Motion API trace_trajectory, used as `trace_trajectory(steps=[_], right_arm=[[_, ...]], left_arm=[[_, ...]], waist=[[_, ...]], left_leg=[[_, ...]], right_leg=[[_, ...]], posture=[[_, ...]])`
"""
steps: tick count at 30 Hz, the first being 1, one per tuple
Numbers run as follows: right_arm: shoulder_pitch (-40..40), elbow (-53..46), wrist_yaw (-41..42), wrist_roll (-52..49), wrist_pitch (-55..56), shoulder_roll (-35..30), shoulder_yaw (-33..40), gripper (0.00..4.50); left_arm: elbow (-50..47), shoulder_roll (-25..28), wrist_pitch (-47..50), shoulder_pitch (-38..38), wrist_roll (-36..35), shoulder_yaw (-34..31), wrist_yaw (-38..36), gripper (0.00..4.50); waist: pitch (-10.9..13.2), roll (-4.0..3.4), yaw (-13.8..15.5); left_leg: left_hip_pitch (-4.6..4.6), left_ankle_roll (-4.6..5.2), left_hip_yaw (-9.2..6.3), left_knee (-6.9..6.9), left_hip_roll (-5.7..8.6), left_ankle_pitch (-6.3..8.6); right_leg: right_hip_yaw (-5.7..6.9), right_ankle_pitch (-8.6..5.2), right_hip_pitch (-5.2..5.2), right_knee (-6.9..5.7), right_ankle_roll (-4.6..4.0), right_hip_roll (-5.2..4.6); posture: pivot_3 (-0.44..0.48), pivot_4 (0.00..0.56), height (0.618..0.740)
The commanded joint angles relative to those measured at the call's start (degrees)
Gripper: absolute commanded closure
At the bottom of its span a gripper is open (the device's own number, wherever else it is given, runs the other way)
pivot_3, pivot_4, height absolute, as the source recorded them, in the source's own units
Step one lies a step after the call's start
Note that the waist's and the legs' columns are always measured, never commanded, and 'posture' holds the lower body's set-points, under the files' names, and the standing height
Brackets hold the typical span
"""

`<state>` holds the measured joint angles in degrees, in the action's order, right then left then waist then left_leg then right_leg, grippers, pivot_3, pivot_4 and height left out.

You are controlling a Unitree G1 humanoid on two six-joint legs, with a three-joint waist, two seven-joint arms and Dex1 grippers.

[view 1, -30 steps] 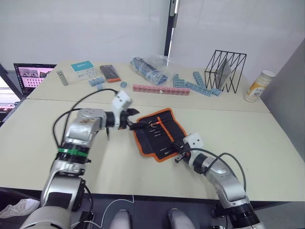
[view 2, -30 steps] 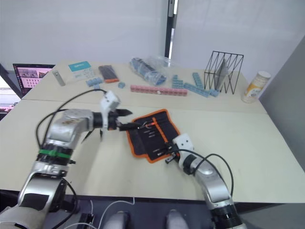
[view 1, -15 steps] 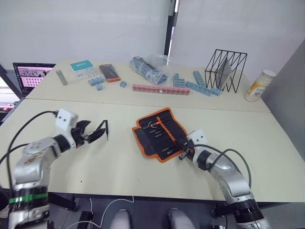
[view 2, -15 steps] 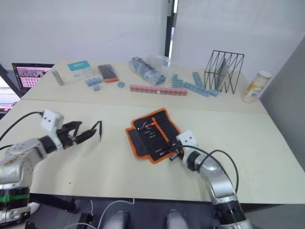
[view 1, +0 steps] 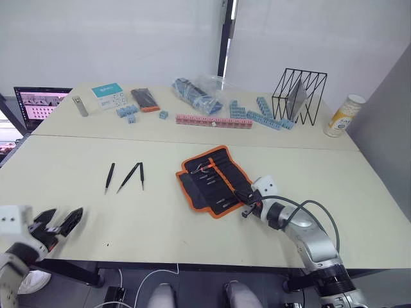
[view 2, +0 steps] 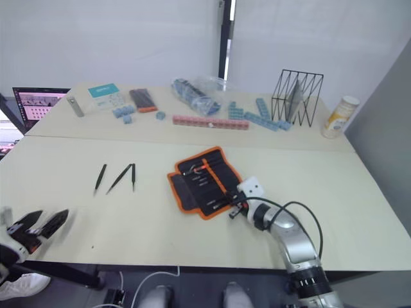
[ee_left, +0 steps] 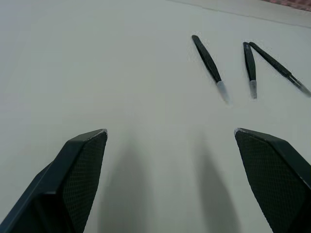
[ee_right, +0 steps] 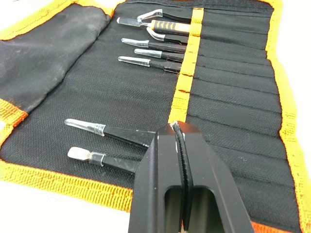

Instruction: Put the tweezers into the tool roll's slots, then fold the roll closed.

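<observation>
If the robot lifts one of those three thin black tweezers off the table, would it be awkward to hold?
Probably a bit. The tweezers lie flat on the smooth table, so there is little to get under. They look slim and light, so a nudge might make them slide or spin. Being pointed metal, they likely stay stiff once gripped.

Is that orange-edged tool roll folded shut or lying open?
Open. The tool roll lies spread flat on the table, its slots in plain view.
</observation>
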<state>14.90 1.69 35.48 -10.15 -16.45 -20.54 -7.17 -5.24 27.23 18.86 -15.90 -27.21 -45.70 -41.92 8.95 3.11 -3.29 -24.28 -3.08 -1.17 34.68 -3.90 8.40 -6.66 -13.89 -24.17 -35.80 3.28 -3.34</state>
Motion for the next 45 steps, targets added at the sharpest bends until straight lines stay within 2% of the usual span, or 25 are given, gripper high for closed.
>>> trace_trajectory(steps=[1,11,16,20,25,29,32,34,36,45], right_arm=[[-0.19,2.34,1.22,0.84,-0.44,-0.53,-0.78,4.50],[-0.02,2.89,2.25,1.02,-0.49,-0.27,-1.45,4.50],[0.08,2.92,2.11,1.02,-0.53,-0.17,-1.47,4.50],[0.01,2.77,1.62,1.00,-0.57,-0.09,-1.20,4.50],[-0.47,2.07,1.06,1.00,-0.73,-0.01,-1.15,4.50],[-0.79,1.77,0.75,1.04,-0.78,-0.06,-1.09,4.50],[-1.05,1.36,0.51,0.99,-0.94,-0.08,-1.05,4.50],[-1.14,1.18,0.39,0.98,-1.02,-0.10,-1.03,4.50],[-1.08,1.17,0.25,1.01,-1.07,-0.01,-1.08,4.50],[-1.44,0.53,-0.25,1.04,-1.22,-0.02,-0.88,4.50]], left_arm=[[-0.05,-2.39,-8.11,-2.79,-0.59,-3.33,1.12,0.05],[2.65,-4.51,-14.01,-6.01,-2.12,-2.19,2.00,0.05],[4.13,-3.50,-14.12,-4.04,-2.90,-0.53,2.54,0.05],[4.32,-1.27,-11.93,-0.12,-1.52,1.72,6.29,0.05],[0.87,2.23,-4.22,7.08,-1.17,6.39,13.09,0.05],[-0.82,5.55,0.15,13.68,6.69,12.65,21.63,0.05],[-1.58,6.86,11.68,19.59,6.39,15.78,26.51,0.05],[-2.17,7.12,18.13,22.25,5.05,17.10,27.44,0.05],[-2.53,8.03,23.97,24.43,1.82,18.49,24.42,0.05],[1.70,5.05,32.54,35.34,3.31,22.80,30.94,0.05]], waist=[[-0.02,0.03,-0.01],[-0.07,0.11,-0.65],[-0.09,0.12,-0.75],[-0.10,0.14,-0.65],[-0.11,0.16,-0.62],[-0.17,0.26,-0.61],[-0.23,0.35,-0.60],[-0.21,0.32,-0.62],[-0.20,0.30,-0.64],[-0.21,0.32,-0.57]], left_leg=[[0.02,-0.01,0.07,0.02,0.00,0.00],[0.00,-0.04,0.15,0.04,-0.08,0.02],[0.00,-0.04,0.24,-0.03,-0.11,0.04],[0.00,-0.04,0.24,-0.03,-0.12,0.04],[0.01,-0.04,0.26,-0.01,-0.12,0.04],[-0.03,-0.04,0.28,-0.01,-0.07,0.04],[0.04,-0.03,0.27,0.00,-0.05,0.03],[0.07,-0.03,0.23,0.00,-0.05,0.03],[0.09,-0.03,0.22,0.00,-0.05,0.03],[0.08,-0.02,0.17,0.05,-0.03,0.02]], right_leg=[[0.00,0.00,-0.02,0.02,0.00,-0.06],[0.02,-0.01,-0.06,0.43,-0.02,-0.10],[0.02,0.00,-0.06,0.56,-0.03,-0.12],[0.03,0.00,-0.06,0.54,-0.03,-0.10],[0.04,0.01,-0.01,0.53,-0.03,-0.09],[0.02,0.04,0.09,0.30,0.00,-0.07],[0.00,0.04,0.00,-0.11,0.03,-0.02],[0.02,0.04,0.00,-0.24,0.05,0.02],[0.02,0.03,-0.02,-0.26,0.06,0.03],[0.02,0.06,0.02,-0.25,0.11,0.05]], posture=[[0.000,0.150,0.740],[0.000,0.150,0.740],[0.000,0.150,0.740],[0.000,0.150,0.740],[0.000,0.150,0.740],[0.000,0.150,0.740],[0.000,0.150,0.740],[0.000,0.150,0.740],[0.000,0.150,0.740],[0.000,0.150,0.740]])
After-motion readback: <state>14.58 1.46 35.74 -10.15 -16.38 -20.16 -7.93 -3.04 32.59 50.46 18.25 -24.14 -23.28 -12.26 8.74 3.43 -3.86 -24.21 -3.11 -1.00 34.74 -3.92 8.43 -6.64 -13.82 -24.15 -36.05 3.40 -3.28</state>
